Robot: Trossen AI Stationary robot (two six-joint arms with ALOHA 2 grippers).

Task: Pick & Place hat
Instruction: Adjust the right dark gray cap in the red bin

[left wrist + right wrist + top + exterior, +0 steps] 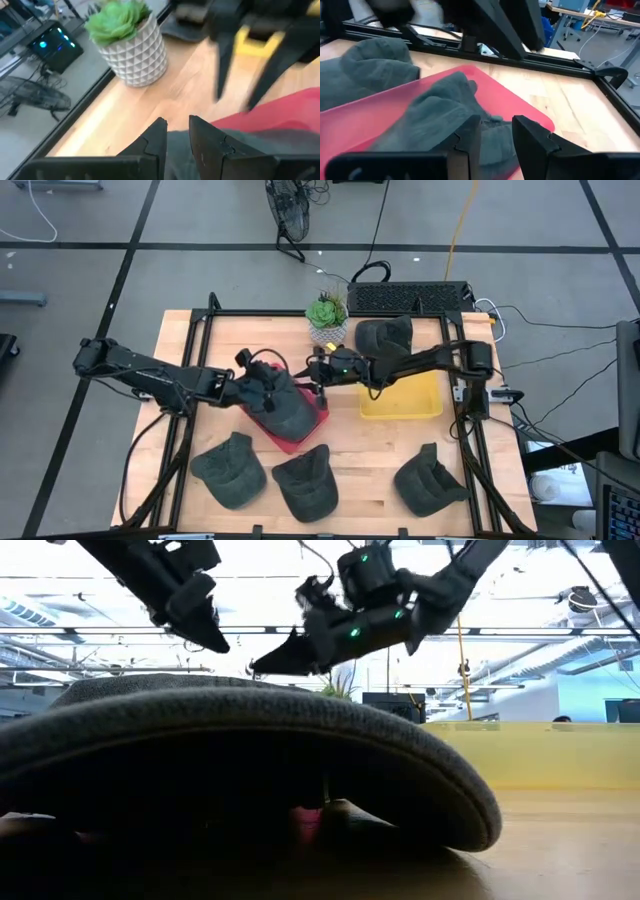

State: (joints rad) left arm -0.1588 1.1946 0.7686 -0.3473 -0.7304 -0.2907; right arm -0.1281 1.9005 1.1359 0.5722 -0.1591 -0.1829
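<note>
- Over the red tray [312, 423], my left gripper [177, 131] is part-open above the hat [283, 405]; right gripper [495, 131] hovers part-open.
- I'd release only once the hat sits flat.

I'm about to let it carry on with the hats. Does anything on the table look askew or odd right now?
One thing: the dark hat on the red tray lies crumpled, its fabric bunched. Both end effectors, left and right, crowd over it. The other hats lie flat on the table; nothing spilled.
</note>
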